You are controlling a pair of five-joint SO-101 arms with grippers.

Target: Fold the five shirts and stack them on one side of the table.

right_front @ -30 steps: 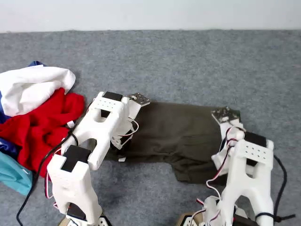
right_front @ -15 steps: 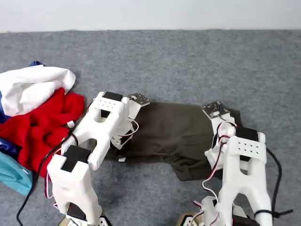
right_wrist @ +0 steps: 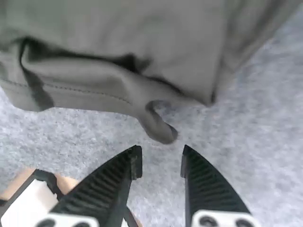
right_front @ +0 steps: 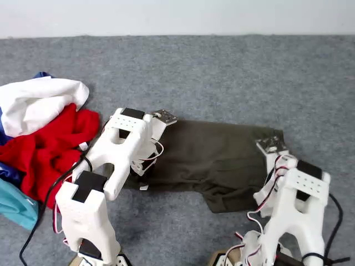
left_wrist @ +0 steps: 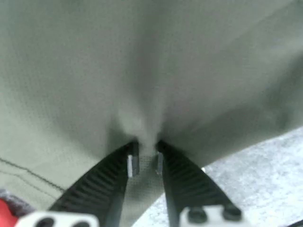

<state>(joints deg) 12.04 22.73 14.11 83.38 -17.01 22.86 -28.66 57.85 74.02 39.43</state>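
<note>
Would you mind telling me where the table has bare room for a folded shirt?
Widest bare patch of the grey table: beyond the olive shirt, up to the far edge. A smaller one lies right of that shirt. Crowded: the left side, with the white shirt and red shirt heaped.

High cam: fixed, above the table's (right_front: 233, 72) near edge behind both arm bases, tilted down toward the far edge. Mid range, far edge in frame. Left wrist cam: looks along left gripper (left_wrist: 144, 160), very close on the olive shirt (left_wrist: 151, 71), sliver of table at one corner. Right wrist cam: looks past right gripper (right_wrist: 158, 163), close on the shirt's hem and bare table. All three views share the olive shirt.
</note>
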